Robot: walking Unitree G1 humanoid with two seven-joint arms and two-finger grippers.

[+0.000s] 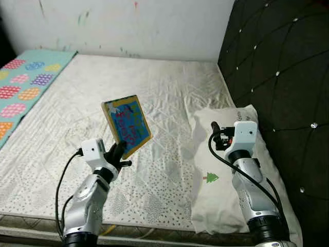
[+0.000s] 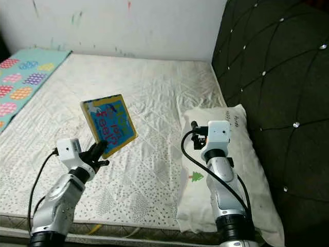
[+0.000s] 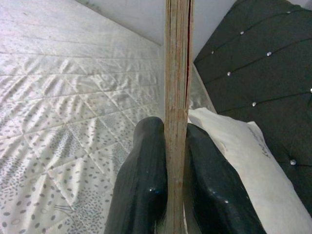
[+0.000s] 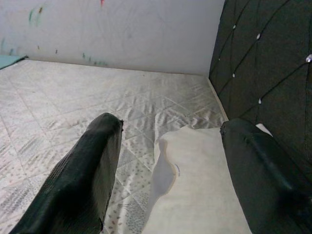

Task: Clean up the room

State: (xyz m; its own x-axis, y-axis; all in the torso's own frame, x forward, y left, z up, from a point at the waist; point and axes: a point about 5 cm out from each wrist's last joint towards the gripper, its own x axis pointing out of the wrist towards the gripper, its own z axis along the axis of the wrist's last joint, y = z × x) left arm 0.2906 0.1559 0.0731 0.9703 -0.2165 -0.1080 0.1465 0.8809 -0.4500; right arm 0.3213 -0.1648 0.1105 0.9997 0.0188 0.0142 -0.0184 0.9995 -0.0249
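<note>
This is a bedroom in a home. A wide mattress (image 1: 154, 103) in a white quilted cover lies against a dark tufted headboard (image 1: 277, 77) with shiny studs, and a white pillow (image 1: 226, 195) rests beside it. A colourful dotted blanket (image 1: 25, 87) lies at the far edge, and the pale wall (image 1: 128, 25) carries crayon-like marks.

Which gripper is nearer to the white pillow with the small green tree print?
Right. The right gripper hangs open above the white pillow. The left gripper is off to the pillow's left over the mattress, shut on the blue-and-yellow picture book.
</note>
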